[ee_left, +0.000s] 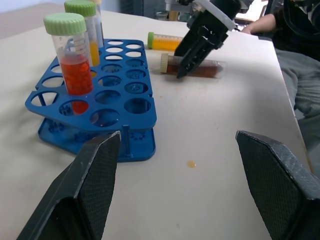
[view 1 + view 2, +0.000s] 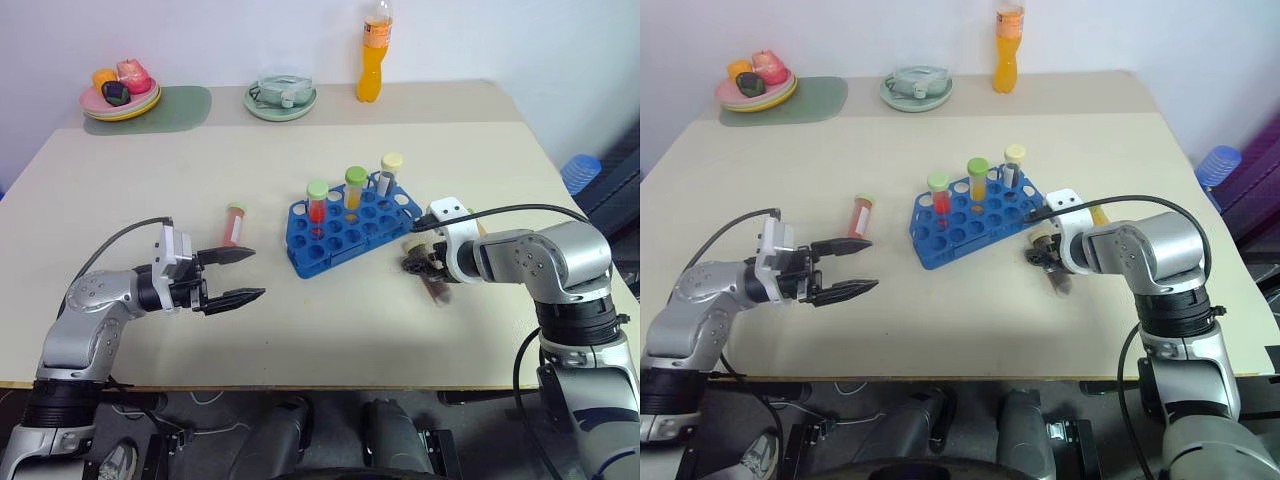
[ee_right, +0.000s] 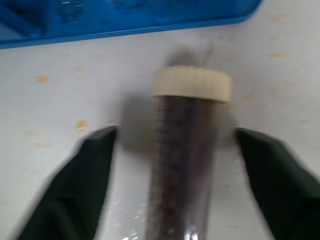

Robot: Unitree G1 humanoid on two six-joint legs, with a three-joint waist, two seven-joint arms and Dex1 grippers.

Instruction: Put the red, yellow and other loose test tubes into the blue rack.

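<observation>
- pale beige tabletop (image 2: 300, 330) against a white wall; the blue plastic rack (image 2: 350, 228) stands mid-table with three capped tubes upright.
- right gripper (image 3: 175, 145) straddles a lying brown-filled tube with cream cap (image 3: 187, 150) just beside the rack — fingers apart, not touching it.
- left gripper (image 2: 232, 276) hovers open and empty near a lying red tube (image 2: 233, 224).

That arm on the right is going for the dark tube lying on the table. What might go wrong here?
The brown tube lies flat and round between the right gripper fingers, so it may roll or slip as they pinch. It is close to the blue rack and a yellow tube, so a nudge might knock either.
</observation>
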